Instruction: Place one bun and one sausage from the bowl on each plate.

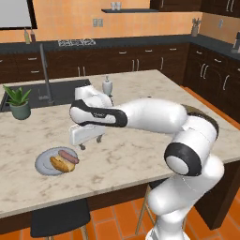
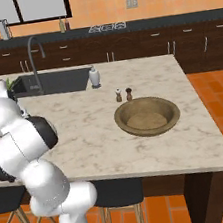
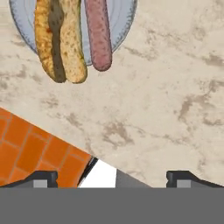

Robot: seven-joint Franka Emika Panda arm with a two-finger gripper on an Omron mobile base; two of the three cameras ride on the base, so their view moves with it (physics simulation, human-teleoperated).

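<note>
- On the left of the desk point(image 1: 140, 154), the plate point(image 1: 43, 164) carries the bun point(image 1: 61, 164) and the sausage point(image 1: 69, 155), side by side and touching, both sticking out over the rim at one end.
- Just right of the plate, the claw point(image 1: 90, 141) hangs above bare desk with its jaws spread wide and nothing between them.
- This plate looks served, so the step in hand is likely the retreat: lift straight up before swinging, so the fingers don't clip the rim or roll the sausage.
- Behind the arm stands a white bottle point(image 1: 108, 86), with a potted plant point(image 1: 19, 101) at the far left by the sink point(image 1: 61, 91); both are well apart from the plate.
- To the right, the bowl point(image 2: 147, 116) appears empty, with two small shakers point(image 2: 123, 95) just behind it.
- I can't spot a second plate.
</note>
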